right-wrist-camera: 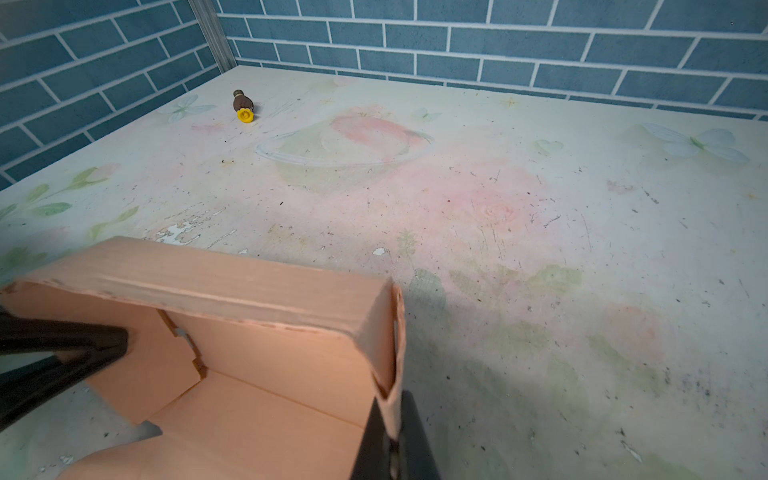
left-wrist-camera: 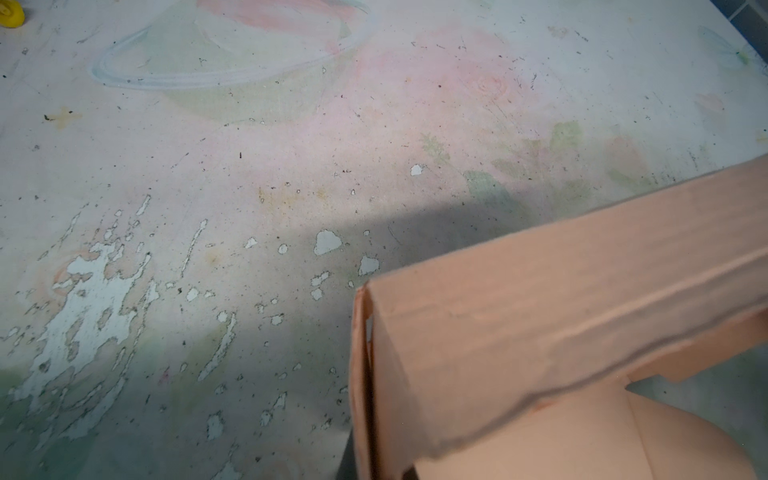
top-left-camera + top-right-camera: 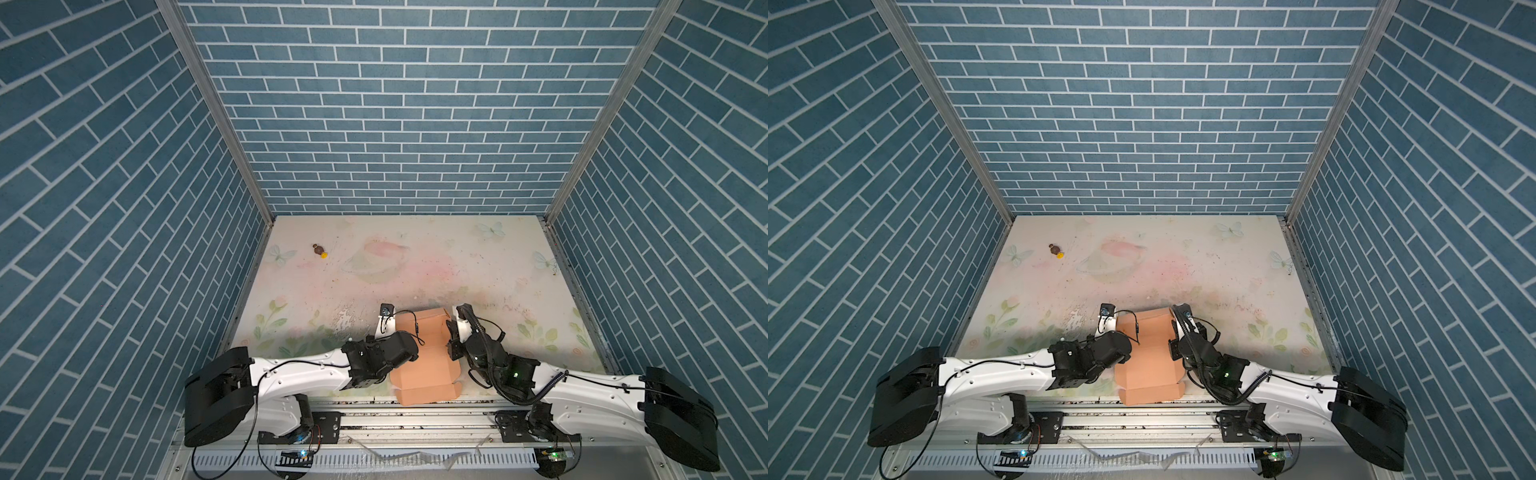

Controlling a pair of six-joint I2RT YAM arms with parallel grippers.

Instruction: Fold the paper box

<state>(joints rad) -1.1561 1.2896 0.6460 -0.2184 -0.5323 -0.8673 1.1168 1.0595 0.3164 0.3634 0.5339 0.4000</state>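
Floral counter (image 3: pixel 415 257). Paper box (image 3: pixel 428 357) looks light, flimsy, crease-prone; hold walls at rims. Right tool (image 1: pixel 392 440) pinches right wall; left tool (image 1: pixel 112 347) closed, apparently on left wall.

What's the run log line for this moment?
stage: paper box partly folded, far wall raised | left gripper: shut beside box, grip unclear | right gripper: shut on box side wall

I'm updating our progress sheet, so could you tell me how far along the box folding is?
Done: the box has its far wall folded over. In hand: the right gripper pinches the right wall upright; the left gripper is shut at the left flap. Left: that flap leans outward and the lid lies flat.
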